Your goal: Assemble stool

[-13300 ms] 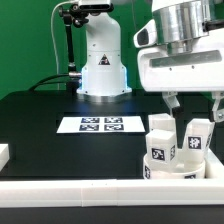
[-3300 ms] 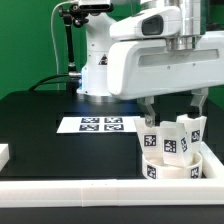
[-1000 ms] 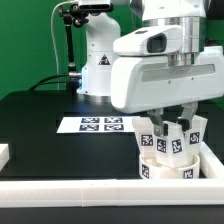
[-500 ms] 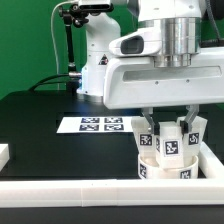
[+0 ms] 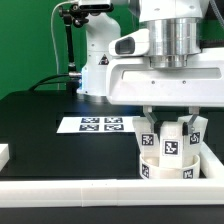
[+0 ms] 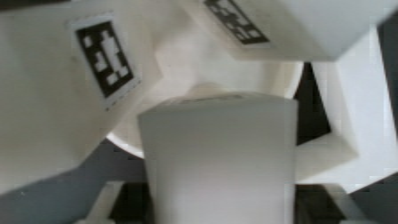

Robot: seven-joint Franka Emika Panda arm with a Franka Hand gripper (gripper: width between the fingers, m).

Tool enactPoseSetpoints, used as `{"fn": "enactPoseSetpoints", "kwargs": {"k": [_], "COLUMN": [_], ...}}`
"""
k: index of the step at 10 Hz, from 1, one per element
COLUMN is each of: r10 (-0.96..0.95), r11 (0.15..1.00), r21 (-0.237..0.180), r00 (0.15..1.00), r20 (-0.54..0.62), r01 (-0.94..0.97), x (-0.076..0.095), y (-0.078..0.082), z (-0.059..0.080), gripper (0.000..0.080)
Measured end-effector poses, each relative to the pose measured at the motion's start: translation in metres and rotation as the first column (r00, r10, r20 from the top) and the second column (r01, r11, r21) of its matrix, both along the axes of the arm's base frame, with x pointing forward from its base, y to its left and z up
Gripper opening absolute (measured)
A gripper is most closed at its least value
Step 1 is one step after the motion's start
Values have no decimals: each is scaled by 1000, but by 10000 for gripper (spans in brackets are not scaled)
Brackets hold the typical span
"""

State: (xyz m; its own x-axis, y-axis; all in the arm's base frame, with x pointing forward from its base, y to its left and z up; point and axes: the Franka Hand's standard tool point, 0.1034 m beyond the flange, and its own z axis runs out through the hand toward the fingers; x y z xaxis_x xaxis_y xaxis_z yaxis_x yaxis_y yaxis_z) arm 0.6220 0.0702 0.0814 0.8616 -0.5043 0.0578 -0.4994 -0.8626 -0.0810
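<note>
Exterior view: the hand (image 5: 169,121) hangs over the seat (image 5: 166,166) at the counter's (image 5: 40,125) near edge, on that view's right, beside the marker board (image 5: 101,125). Its fingers straddle an upright leg (image 5: 170,140) among other legs on the seat.

Wrist view: the leg (image 6: 217,160) fills the middle, clamped between the fingers; a tagged leg (image 6: 80,70) and the seat's rim (image 6: 294,85) lie beyond.

We see the table (image 5: 40,120) from low in front. The wrist camera looks down, very near. Both share the legs (image 5: 170,140) (image 6: 217,160).
</note>
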Motion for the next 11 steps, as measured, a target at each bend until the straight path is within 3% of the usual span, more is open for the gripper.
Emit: {"fn": "enactPoseSetpoints", "kwargs": {"k": [5,8,11], "r10": [-284,-496,-752], "r11": [958,863,640], "r21": [28,90,125], "r00": [959,868,652], "r20": [-16,-38,-97], "r01": [284,497,758], "x": [0,1,0], "y": [2,2,10], "z": [0,-1,-2], "gripper": [338,340,340]}}
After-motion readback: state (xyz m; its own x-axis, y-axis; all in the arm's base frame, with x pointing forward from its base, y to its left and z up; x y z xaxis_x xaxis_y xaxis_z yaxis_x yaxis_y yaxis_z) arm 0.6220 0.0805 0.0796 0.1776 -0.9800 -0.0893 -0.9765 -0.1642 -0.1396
